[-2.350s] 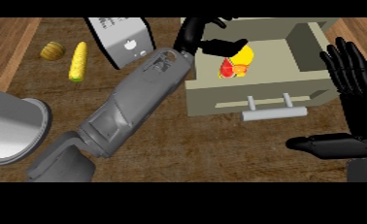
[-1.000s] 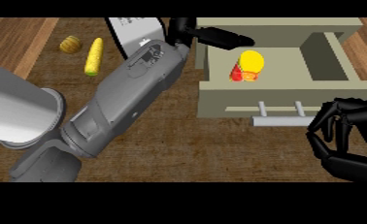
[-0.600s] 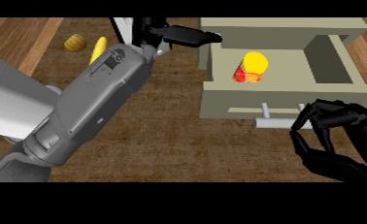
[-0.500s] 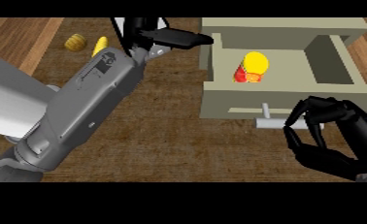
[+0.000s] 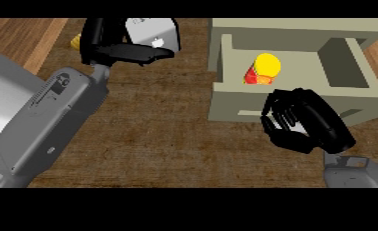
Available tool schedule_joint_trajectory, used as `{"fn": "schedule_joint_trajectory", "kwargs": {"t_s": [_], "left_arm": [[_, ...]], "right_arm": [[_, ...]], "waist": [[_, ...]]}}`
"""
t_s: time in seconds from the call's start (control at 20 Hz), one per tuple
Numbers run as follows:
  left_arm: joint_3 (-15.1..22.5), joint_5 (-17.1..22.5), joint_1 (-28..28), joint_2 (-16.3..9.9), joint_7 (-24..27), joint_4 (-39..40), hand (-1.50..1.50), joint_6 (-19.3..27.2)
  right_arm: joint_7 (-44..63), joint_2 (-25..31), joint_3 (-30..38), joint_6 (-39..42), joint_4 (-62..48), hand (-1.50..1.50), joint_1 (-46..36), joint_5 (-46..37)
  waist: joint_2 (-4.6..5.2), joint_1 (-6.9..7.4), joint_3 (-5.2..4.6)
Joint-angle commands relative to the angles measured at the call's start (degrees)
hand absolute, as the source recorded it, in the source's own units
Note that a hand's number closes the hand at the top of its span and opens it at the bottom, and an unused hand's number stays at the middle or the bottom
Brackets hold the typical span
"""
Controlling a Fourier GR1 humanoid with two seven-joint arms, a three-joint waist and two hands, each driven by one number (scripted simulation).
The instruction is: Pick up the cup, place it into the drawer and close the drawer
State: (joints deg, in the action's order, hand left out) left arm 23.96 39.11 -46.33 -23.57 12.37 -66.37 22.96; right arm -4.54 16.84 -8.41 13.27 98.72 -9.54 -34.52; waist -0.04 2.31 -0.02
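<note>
While the brown counter (image 5: pixel 170 140) lies bare across the middle of the view, its left edge shows as a lighter wood strip at upper left. A grey forearm (image 5: pixel 52 120) fills the lower left — cut off by the view's edge. The drawer (image 5: pixel 229 102) stands open at upper right, its far right side running out of view. The right hand (image 5: pixel 306 125) sits at the drawer's front panel with fingers curled, hiding the handle, so whether it grips anything cannot be told. The left hand (image 5: pixel 118 50) hovers at upper left, fingers straight, holding nothing, over a grey box (image 5: pixel 155 32). The cup (image 5: pixel 263 69) — yellow and red — lies inside the drawer, just beyond the right hand and well apart from the left. A small yellow thing (image 5: pixel 76 40) peeks out beside the left hand, mostly hidden.
</note>
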Motion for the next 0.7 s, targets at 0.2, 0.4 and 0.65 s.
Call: {"fn": "schedule_joint_trajectory", "kwargs": {"t_s": [0.2, 0.4, 0.65], "left_arm": [[-4.0, 1.6, 9.3, -5.8, -0.1, -7.2, -1.5, -4.9], [-6.6, 1.4, 14.9, -8.1, 1.4, -10.1, -1.5, -7.0], [-10.1, 3.1, 18.0, -10.7, 0.1, -12.2, -1.5, -11.9]], "right_arm": [[-5.8, -2.0, -7.0, -11.1, -22.3, 1.5, -8.9, -17.2], [-10.2, -5.3, -5.3, -18.3, -37.4, 1.5, -14.0, -19.5], [-14.4, -7.4, 0.3, -21.3, -55.8, 1.5, -26.2, -18.2]], "waist": [[0.28, -0.1, 0.05], [0.27, -0.5, 0.06], [0.53, -0.03, 0.09]]}}
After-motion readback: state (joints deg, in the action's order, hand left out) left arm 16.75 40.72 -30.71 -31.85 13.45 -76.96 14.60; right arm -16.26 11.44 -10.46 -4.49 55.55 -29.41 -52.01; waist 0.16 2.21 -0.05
